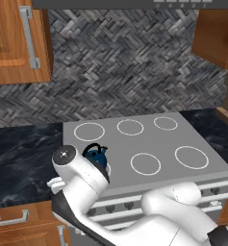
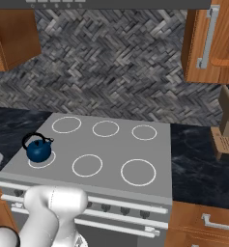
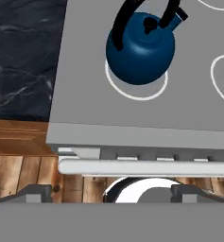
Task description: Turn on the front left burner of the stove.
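The stove (image 1: 158, 141) (image 2: 111, 144) is a grey flat-top range with six white ring burners. A small blue kettle (image 1: 96, 155) (image 2: 38, 148) (image 3: 141, 47) stands on the front left burner (image 2: 48, 162) (image 3: 132, 96) and covers most of its grey inside. Small dark knobs (image 1: 129, 205) (image 2: 124, 210) line the front panel above a silver bar handle (image 3: 146, 166). My gripper (image 3: 112, 194) hangs in front of the stove's left front corner, above the handle. It is open, its fingertips (image 3: 35, 193) wide apart with nothing between them. My arm hides some middle knobs in both base views.
Dark marble counter (image 1: 24, 153) (image 2: 203, 159) flanks the stove on both sides. Wooden drawers (image 3: 19, 170) sit below the left counter, wooden wall cabinets (image 1: 14, 38) (image 2: 212, 43) hang above. A wooden block (image 2: 227, 130) stands on the right counter.
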